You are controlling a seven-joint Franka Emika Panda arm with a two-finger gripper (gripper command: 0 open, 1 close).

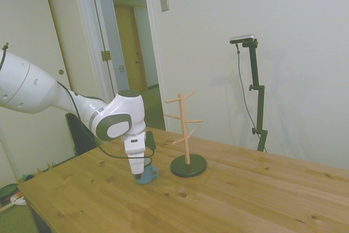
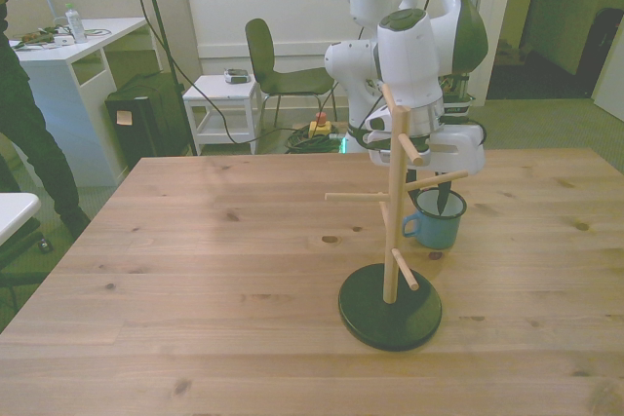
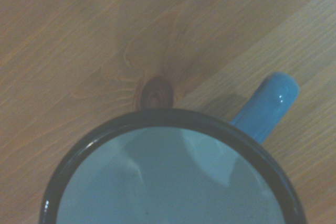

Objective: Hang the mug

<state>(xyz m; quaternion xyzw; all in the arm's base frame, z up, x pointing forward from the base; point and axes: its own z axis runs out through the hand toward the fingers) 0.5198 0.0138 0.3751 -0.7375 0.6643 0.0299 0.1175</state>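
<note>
The light-blue mug [image 1: 148, 175] stands upright on the wooden table [image 1: 229, 200], its small loop handle turned toward the wooden peg stand [image 1: 187, 129]. In the front view the mug [image 2: 436, 226] sits just behind the peg stand [image 2: 393, 211], partly crossed by a peg. My gripper [image 1: 142, 171] is straight down at the mug's rim, and its dark tip [image 2: 444, 204] reaches into the mug's mouth. In the wrist view the mug [image 3: 173, 182] is seen in the lower part of the frame from above, showing a dark rim, pale inside and blue handle [image 3: 268, 106].
The peg stand's round black base [image 2: 390, 311] rests near the table's middle, close to the mug. Beyond the table are a green chair [image 2: 278, 65], a small white side table [image 2: 222, 94] and a person [image 2: 24, 114] at the front view's left.
</note>
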